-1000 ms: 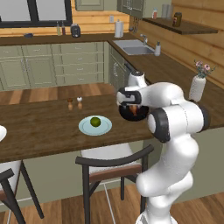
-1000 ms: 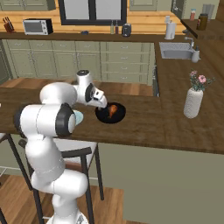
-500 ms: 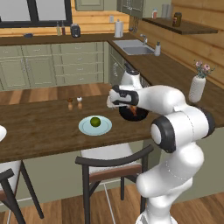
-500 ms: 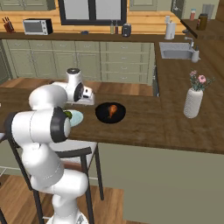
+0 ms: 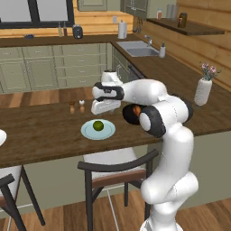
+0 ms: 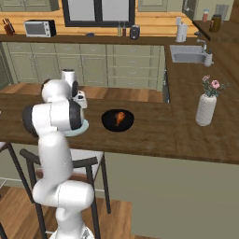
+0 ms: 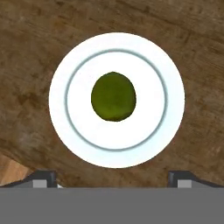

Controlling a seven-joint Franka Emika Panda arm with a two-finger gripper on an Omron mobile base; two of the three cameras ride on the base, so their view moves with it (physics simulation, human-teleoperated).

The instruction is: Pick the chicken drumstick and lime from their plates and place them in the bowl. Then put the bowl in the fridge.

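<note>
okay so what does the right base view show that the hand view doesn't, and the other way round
Right base view alone: the orange-brown chicken drumstick lying inside the glossy black bowl, a white vase of pink flowers, the sink and a microwave.

Hand view alone: the round yellow-green lime centred on its pale plate, seen from straight above, and the spread fingertips of the end effector.

Both: the pale round plate and the dark wooden counter.

Bowl (image 5: 129, 113) clear of arm in right base view; claw (image 7: 111, 177) tips cropped.

A white vase (image 5: 203, 91) of pink flowers stands on the wooden surface (image 5: 40, 135), well apart from the jaws; two small shakers (image 5: 76, 106) sit just beside them.
</note>
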